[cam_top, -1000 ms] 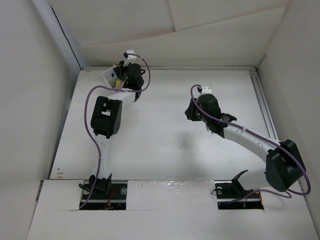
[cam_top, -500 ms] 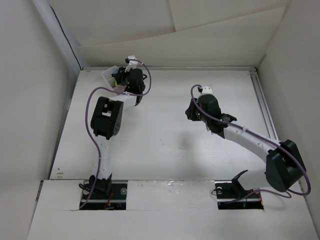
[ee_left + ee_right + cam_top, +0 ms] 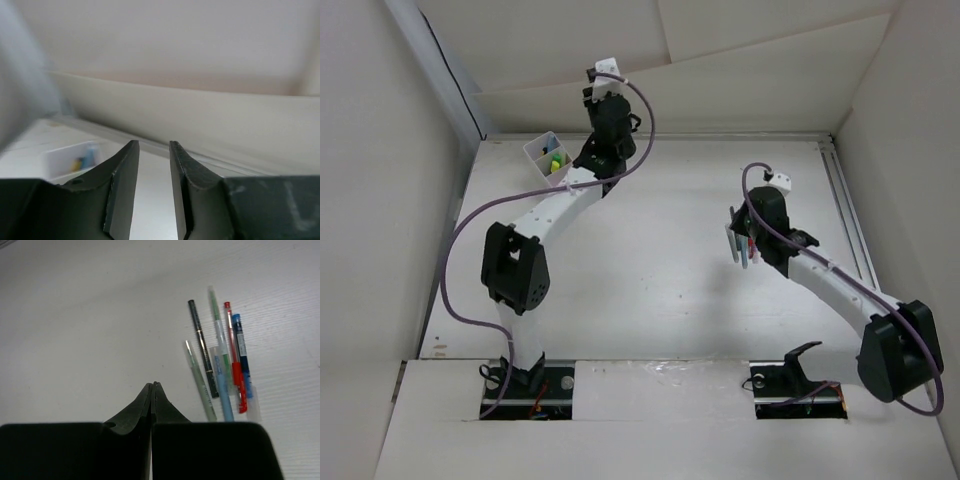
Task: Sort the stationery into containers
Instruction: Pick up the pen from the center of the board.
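Observation:
The small white tray (image 3: 534, 150) stands in the table's far left corner with yellow, green and blue items in it; it shows blurred in the left wrist view (image 3: 60, 162). My left gripper (image 3: 597, 98) is raised to the right of the tray, facing the back wall, its jaws (image 3: 150, 150) a little apart and empty. Several pens (image 3: 736, 246) lie side by side on the table right of centre. In the right wrist view they are green, black, light blue, red and dark blue (image 3: 220, 365). My right gripper (image 3: 152, 386) is shut and empty just left of them, seen beside them from above (image 3: 750, 240).
A white back wall and a raised ledge (image 3: 200, 110) run close ahead of the left gripper. A side wall (image 3: 430, 150) stands just left of the tray. A rail (image 3: 845, 215) runs along the table's right edge.
My left gripper has lifted off the tray and swung back and right, uncovering the tray. My right arm has moved right, uncovering the pens.

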`<state>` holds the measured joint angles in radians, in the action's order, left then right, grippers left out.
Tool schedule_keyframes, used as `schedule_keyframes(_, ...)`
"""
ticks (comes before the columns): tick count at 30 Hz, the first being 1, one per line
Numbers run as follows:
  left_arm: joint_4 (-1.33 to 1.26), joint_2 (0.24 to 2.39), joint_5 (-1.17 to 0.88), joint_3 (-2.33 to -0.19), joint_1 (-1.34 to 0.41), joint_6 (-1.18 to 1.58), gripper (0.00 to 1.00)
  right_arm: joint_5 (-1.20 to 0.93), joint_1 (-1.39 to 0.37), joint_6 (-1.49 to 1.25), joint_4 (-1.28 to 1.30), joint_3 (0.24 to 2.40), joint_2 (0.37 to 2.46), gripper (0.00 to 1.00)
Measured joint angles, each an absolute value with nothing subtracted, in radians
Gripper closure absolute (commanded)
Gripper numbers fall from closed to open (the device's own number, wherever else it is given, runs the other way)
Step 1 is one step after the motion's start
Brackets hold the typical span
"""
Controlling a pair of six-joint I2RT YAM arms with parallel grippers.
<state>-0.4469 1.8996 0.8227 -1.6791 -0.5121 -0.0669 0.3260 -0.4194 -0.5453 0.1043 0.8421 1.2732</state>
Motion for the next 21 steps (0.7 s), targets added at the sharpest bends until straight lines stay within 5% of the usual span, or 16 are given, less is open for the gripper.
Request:
schedule_keyframes(6,-0.194,1.865,0.488,-1.809,-0.596,0.258,0.84,0.376,-0.363,-0.58,0.143,0.815,1.207,0.98)
schedule_keyframes(9,-0.169,1.863,0.369,-1.699,-0.617,0.376,0.85,0.372,-0.327,-0.582,0.147,0.815,1.213,0.89)
schedule_keyframes(13,-0.122,1.879,0.268,-1.5,-0.683,0.466,0.85,0.347,-0.305,-0.583,0.159,0.814,1.293,0.63)
schedule_keyframes(21,-0.178,1.828,0.072,-1.156,-0.75,0.582,0.84,0.207,-0.262,-0.577,0.19,0.741,1.364,0.56)
